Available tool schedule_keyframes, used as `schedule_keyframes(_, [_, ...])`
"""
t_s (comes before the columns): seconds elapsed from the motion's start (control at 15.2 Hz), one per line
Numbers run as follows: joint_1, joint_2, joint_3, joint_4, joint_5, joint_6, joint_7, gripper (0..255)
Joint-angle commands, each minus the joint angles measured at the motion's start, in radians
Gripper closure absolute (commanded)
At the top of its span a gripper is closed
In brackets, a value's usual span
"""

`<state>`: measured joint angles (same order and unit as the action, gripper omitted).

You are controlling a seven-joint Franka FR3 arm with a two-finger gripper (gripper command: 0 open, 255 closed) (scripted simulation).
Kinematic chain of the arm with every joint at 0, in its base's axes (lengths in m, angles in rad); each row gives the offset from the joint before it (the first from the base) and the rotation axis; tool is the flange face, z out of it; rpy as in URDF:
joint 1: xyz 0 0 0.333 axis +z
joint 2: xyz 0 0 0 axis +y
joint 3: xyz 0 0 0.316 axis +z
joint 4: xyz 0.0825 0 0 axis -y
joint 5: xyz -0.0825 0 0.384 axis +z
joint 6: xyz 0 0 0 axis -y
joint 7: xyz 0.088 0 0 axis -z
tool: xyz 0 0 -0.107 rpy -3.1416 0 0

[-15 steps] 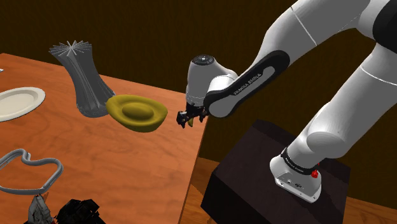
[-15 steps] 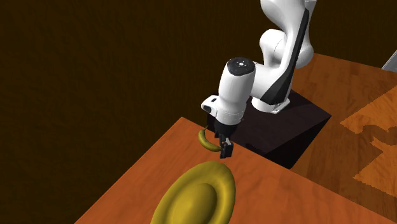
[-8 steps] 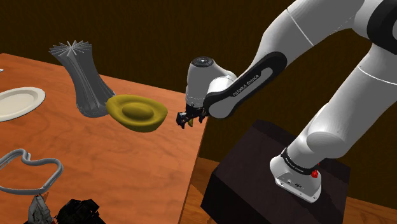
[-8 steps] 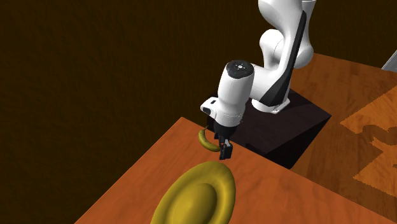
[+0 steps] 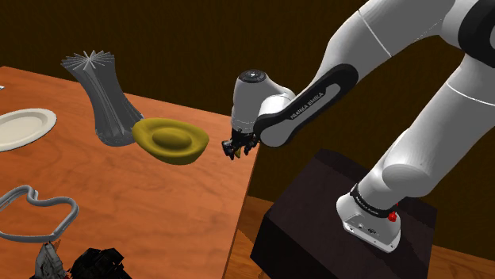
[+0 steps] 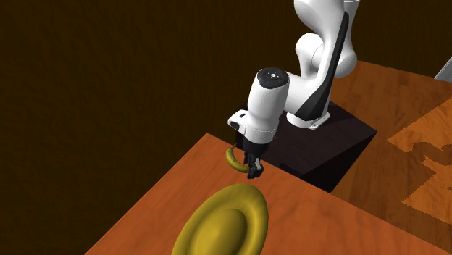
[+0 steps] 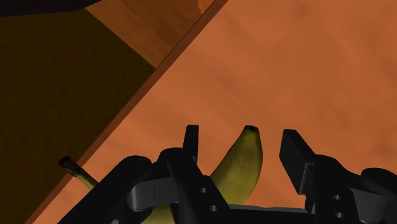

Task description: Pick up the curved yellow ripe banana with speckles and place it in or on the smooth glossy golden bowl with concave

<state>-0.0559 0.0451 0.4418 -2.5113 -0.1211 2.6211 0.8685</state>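
1. The black gripper [image 7: 238, 143] is spread. Its two fingers [image 7: 296, 153] stand apart on either side of the banana, and a strip of table shows between the fruit and one finger.
2. The banana [image 7: 242, 168] is curved and yellow, shading to olive, with tiny dark speckles and a dark tip. Its brown stem pokes out past the other finger.
3. It lies on the reddish wooden table [image 7: 318, 63], close to the table's edge.
4. In the second exterior view, the golden bowl [image 6: 224, 224], smooth and concave, sits near the banana but apart from it.
5. Beyond the bowl in the shoulder view stands a grey flared vase [image 5: 103, 99], with a white plate [image 5: 24, 127] farther off.
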Motion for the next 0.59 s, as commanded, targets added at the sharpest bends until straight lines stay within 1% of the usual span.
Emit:
schedule_keyframes(0.0, [0.003, 0.008, 0.003, -0.001, 0.000, 0.006, 0.002, 255])
schedule_keyframes(0.13, [0.001, 0.003, 0.002, -0.002, 0.004, 0.004, -0.005, 255])
schedule_keyframes(0.53, [0.003, -0.078, 0.008, 0.011, 0.079, -0.080, -0.061, 255])
